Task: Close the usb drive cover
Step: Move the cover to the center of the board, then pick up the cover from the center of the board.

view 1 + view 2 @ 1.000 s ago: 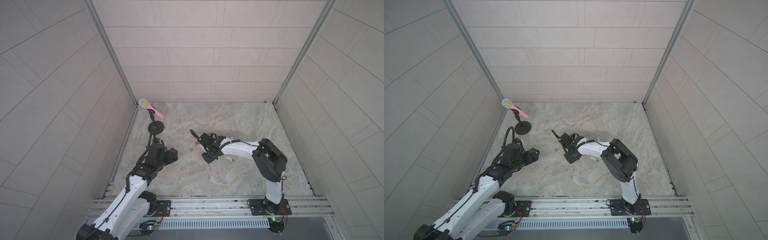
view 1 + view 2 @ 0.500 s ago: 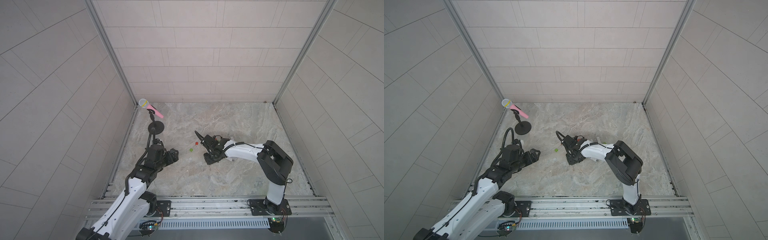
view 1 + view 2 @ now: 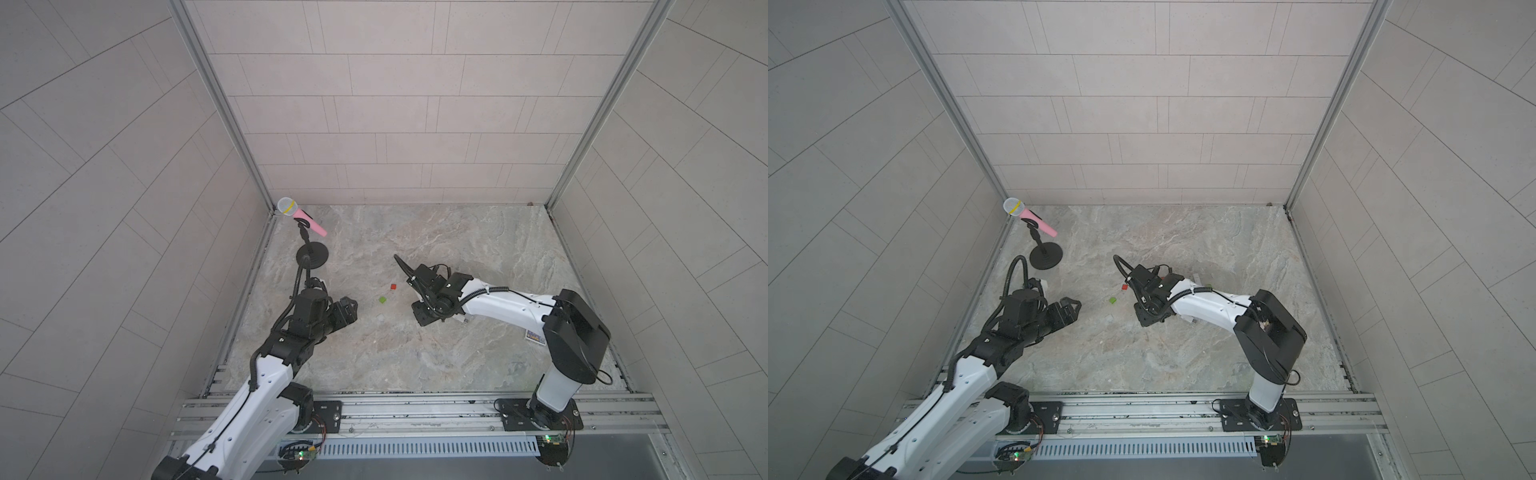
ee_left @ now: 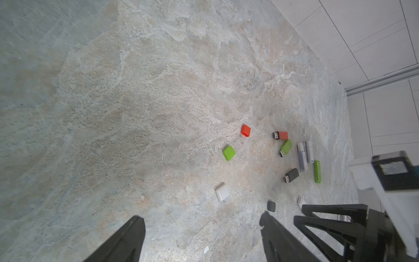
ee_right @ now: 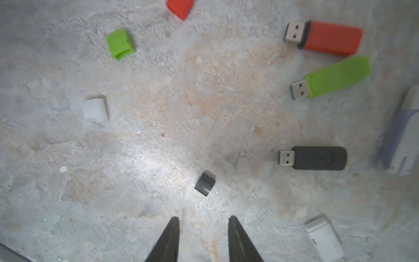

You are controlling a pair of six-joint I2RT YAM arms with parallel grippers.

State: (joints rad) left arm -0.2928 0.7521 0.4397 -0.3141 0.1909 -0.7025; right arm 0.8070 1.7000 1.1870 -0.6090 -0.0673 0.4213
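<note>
On the stone-patterned table [image 3: 415,365], the black cap [image 5: 205,183] lay loose just ahead of the right gripper [image 5: 203,217] and touched neither fingertip. The gripper's jaws stood partly apart with nothing between them. Near the cap but apart from it lay the black usb drive [image 5: 317,158], flat on the table, its metal plug bare and turned toward the side where the caps lay. Two more uncapped drives lay close together beyond it, a green drive [image 5: 333,76] and a red drive [image 5: 328,38], both with their plugs showing. Three other covers were scattered well apart from the drives, each lying alone: a green cap [image 5: 120,44], a red cap [image 5: 180,8] and a white cap [image 5: 94,110]. A white drive [image 5: 324,238] lay off to one side of the right gripper; whether it wore a cover could not be told. A lilac-and-white drive [image 5: 401,136], blurred at the picture's edge, lay past the black one. The left wrist view also showed a capped green drive [image 4: 317,171] behind that group. The left gripper [image 4: 200,216] hung over the table's left part, well apart from the drives, its jaws spread wide and empty. In both top views a pink microphone [image 3: 301,216] sat tilted on a black stand [image 3: 312,255] near the table's far left corner.
</note>
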